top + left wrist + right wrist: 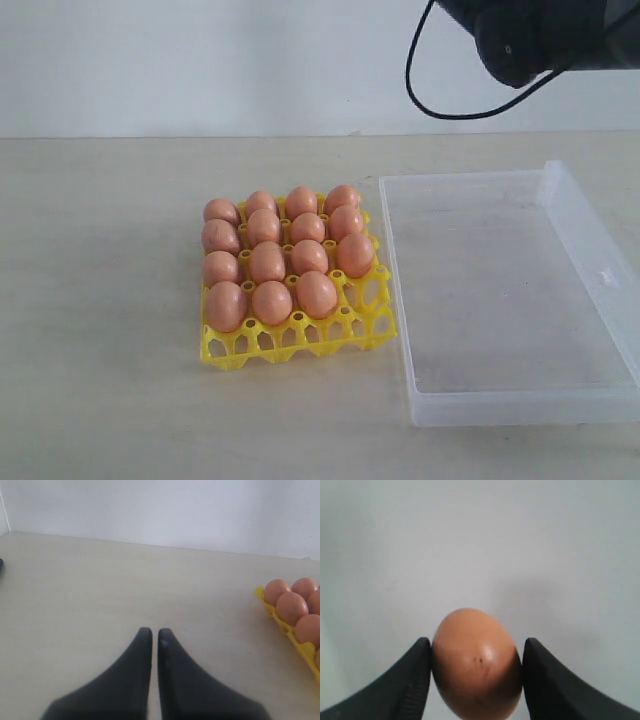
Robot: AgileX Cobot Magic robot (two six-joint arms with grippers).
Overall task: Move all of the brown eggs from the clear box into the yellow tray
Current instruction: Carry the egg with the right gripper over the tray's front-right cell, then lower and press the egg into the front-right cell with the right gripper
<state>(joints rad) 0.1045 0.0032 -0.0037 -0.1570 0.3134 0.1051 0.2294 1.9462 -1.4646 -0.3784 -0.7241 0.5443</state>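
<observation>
Several brown eggs (287, 255) fill the yellow tray (300, 345) in the middle of the table; only its front right cup (362, 312) holds none. The clear box (520, 405) lies to the right of the tray with no egg in it. My right gripper (476, 641) is shut on one brown egg (475, 670), held up in front of the pale wall. Only a part of the right arm (520, 40) shows at the top right of the exterior view. My left gripper (151, 631) is shut and empty, low over the bare table, with the tray's edge (280, 617) and some eggs (292, 607) off to one side.
A black cable (430, 95) hangs from the right arm above the back of the table. The beige tabletop (100, 300) stretches left of the tray. A white wall (200, 60) rises behind the table.
</observation>
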